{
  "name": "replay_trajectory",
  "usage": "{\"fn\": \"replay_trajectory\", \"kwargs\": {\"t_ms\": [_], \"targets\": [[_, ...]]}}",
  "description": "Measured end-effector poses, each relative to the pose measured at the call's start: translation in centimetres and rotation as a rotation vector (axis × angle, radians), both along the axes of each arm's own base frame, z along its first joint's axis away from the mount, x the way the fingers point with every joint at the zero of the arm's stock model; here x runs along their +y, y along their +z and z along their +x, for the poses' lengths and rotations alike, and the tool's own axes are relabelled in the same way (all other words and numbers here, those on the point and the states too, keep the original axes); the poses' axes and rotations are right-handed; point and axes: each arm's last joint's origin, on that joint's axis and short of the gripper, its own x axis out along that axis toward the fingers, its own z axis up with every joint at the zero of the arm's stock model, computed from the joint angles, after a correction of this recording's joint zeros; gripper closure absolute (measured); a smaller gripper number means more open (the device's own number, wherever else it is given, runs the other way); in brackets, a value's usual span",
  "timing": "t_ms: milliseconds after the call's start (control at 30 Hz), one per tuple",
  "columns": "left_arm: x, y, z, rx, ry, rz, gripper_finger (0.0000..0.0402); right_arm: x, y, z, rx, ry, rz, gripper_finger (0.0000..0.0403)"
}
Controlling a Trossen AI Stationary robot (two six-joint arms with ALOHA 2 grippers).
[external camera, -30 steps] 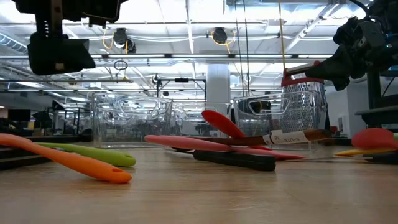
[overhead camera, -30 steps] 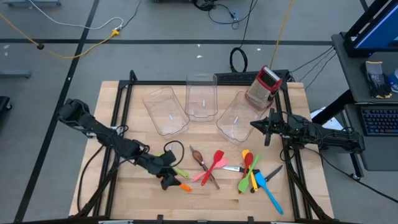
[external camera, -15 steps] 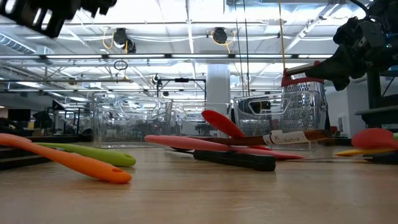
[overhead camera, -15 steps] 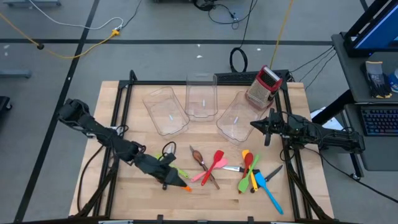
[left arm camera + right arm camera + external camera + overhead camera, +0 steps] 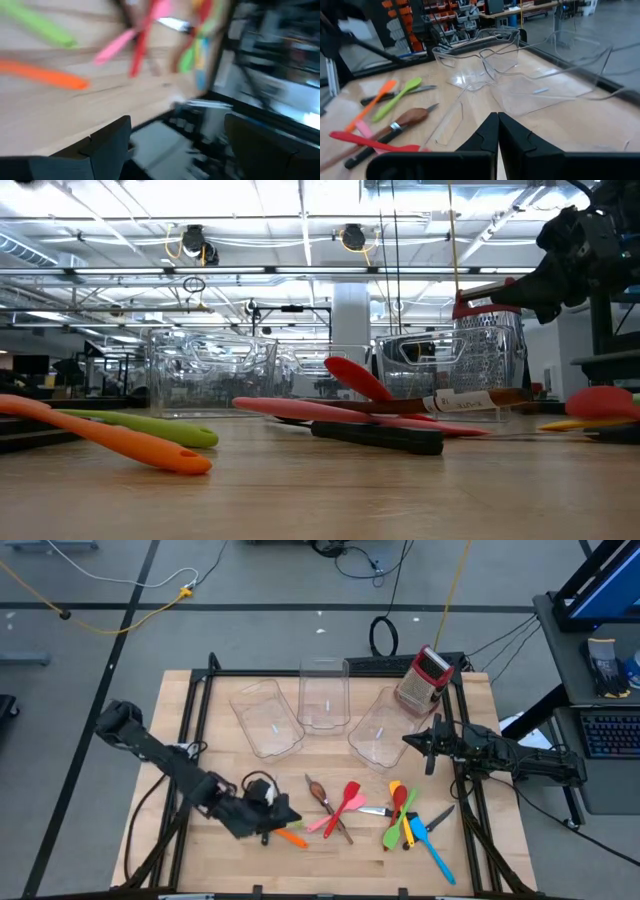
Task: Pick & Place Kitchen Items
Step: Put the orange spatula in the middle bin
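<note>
Near the table's [image 5: 180, 690] front edge, left gripper [image 5: 272, 823] spread wide and empty — just beside the orange spatula [image 5: 292, 837] and green spatula [image 5: 150, 426]. Farther in, mid-table, pink spatula [image 5: 322, 821], red spatula [image 5: 343, 804] and brown spoon [image 5: 319, 791] crossed in a heap. By the right edge, right gripper [image 5: 410, 741] pinched together, empty, beside a clear bin [image 5: 381, 730] — bare wood between.

The right gripper [image 5: 498, 131] has its two dark fingers pressed together, holding nothing, above a wooden worktop [image 5: 580, 127]. Just beyond the fingertips lie three clear plastic bins [image 5: 540, 80], close together. To one side of them, utensils are spread out: an orange spatula [image 5: 374, 102] and a green spoon [image 5: 397, 98] side by side, a knife [image 5: 400, 93] behind them, a brown spoon [image 5: 409, 118], and a red spatula [image 5: 370, 141] nearest the camera. Shelves and a table stand in the room behind.
</note>
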Motion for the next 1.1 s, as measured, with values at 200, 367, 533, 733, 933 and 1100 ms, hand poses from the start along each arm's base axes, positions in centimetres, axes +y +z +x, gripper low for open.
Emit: {"fn": "replay_trajectory", "kwargs": {"t_ms": [200,367,533,733,933,1100], "targets": [[-3.0,0.5,3.2,0.311,0.059,-0.073,0.0075,0.0,0.0,0.0,0.024,0.017,-0.105,0.0399],[-4.7,-3.3,5.4,0.460,0.112,-0.096,0.0075,0.0,0.0,0.0,0.026,0.019,-0.110,0.0399],[-4.2,-6.8,6.9,0.565,0.160,-0.060,0.0075,0.0,0.0,0.0,0.025,0.019,-0.110,0.0399],[-3.1,-9.6,8.3,0.655,0.195,-0.067,0.0075,0.0,0.0,0.0,0.025,0.020,-0.110,0.0399],[-3.3,-10.2,8.4,0.689,0.181,-0.101,0.0075,0.0,0.0,0.0,0.025,0.020,-0.110,0.0399],[-3.4,-9.4,7.6,0.727,0.172,-0.092,0.0075,0.0,0.0,0.0,0.026,0.020,-0.109,0.0399]]}}
